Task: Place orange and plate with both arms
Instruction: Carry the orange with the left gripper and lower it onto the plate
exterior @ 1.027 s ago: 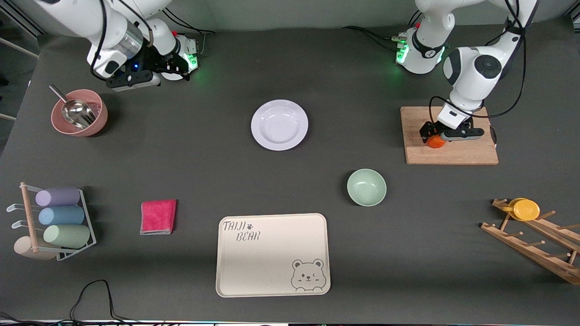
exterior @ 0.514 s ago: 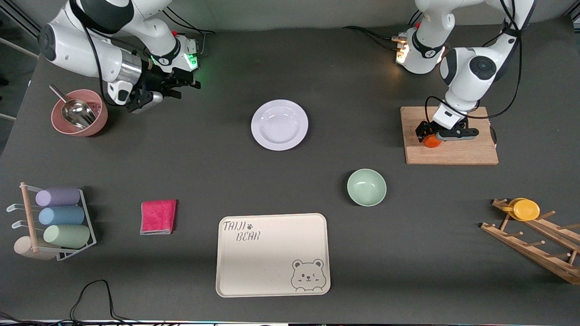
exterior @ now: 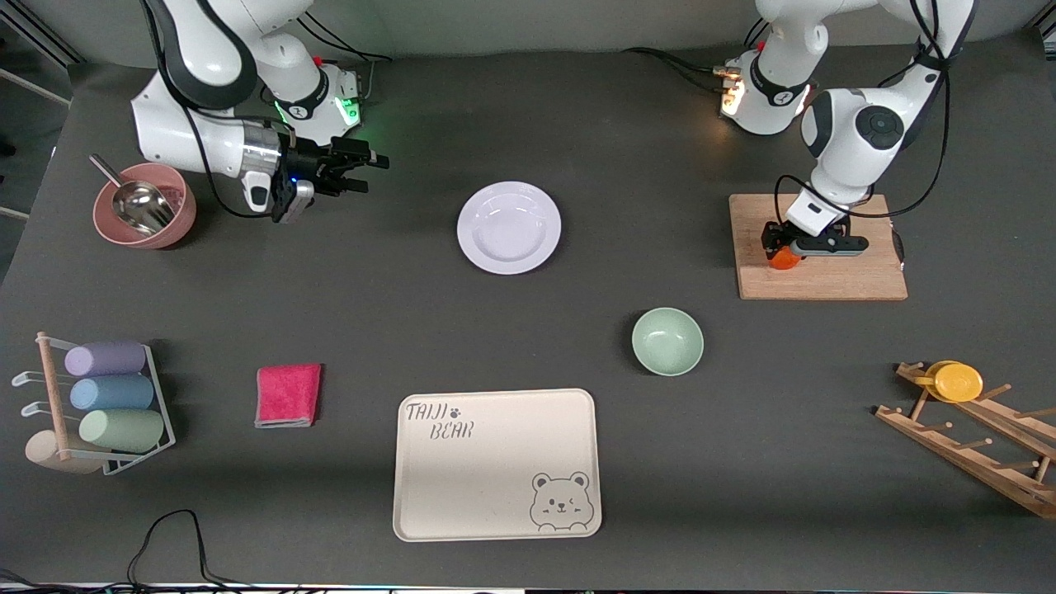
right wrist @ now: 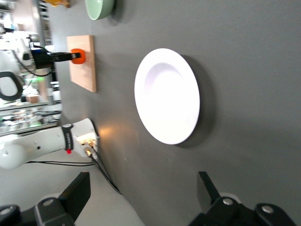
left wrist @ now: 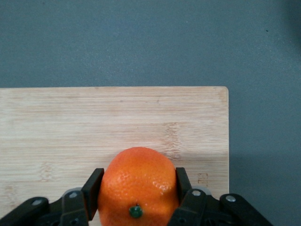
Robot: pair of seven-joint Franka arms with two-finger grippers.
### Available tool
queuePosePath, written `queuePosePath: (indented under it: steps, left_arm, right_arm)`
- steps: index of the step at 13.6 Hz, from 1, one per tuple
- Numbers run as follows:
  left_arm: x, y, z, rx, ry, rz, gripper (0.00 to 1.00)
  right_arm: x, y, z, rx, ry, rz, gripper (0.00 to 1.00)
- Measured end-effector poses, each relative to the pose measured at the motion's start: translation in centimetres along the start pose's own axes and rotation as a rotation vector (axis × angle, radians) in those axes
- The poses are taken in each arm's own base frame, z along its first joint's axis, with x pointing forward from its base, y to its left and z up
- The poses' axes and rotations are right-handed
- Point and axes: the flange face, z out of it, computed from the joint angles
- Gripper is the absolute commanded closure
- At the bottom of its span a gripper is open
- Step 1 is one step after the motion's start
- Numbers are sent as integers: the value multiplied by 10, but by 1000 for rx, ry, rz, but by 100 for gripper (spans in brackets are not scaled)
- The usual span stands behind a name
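The orange (exterior: pixel 781 256) sits on the wooden board (exterior: pixel 825 276) at the left arm's end, small, round, dimpled, stem spot showing, pinched between the left gripper's (exterior: pixel 784 247) fingers (left wrist: pixel 92 188); the plate (exterior: pixel 509 228), pale lavender, glossy, lies flat mid-table, upright and bare.

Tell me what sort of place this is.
Most likely a robotics lab bench set up as a mock kitchen. Two white arms stand along a dark mat. The left gripper is shut on an orange, the right gripper is open near a plate, and household props lie around.
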Motion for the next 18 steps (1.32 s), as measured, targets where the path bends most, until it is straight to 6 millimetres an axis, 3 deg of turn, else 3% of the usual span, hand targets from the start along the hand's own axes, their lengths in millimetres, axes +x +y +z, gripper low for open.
queuePosePath:
  steps: [3, 5, 7, 9, 14, 16, 18]
  left_arm:
    - [4, 0, -4, 2, 5, 31, 100]
    - [12, -1, -22, 12, -41, 51, 100]
    - [26, 6, -59, 27, -97, 71, 100]
    - [35, 27, -103, 10, -155, 74, 100]
    - [66, 103, -209, -48, -228, 43, 100]
    - [67, 161, -238, -46, -227, -20, 100]
    - [55, 238, -249, -37, -233, -107, 100]
  right_arm:
    - [-4, 54, 28, 82, 40, -29, 0]
    - [-5, 80, 45, 93, 52, -31, 0]
    - [-9, 95, 61, 138, 68, -32, 0]
    - [-14, 112, 77, 177, 92, -46, 0]
    - [-28, 149, 108, 227, 111, -57, 0]
    - [-30, 158, 112, 223, 118, -53, 0]
    - [-29, 163, 114, 217, 123, -43, 0]
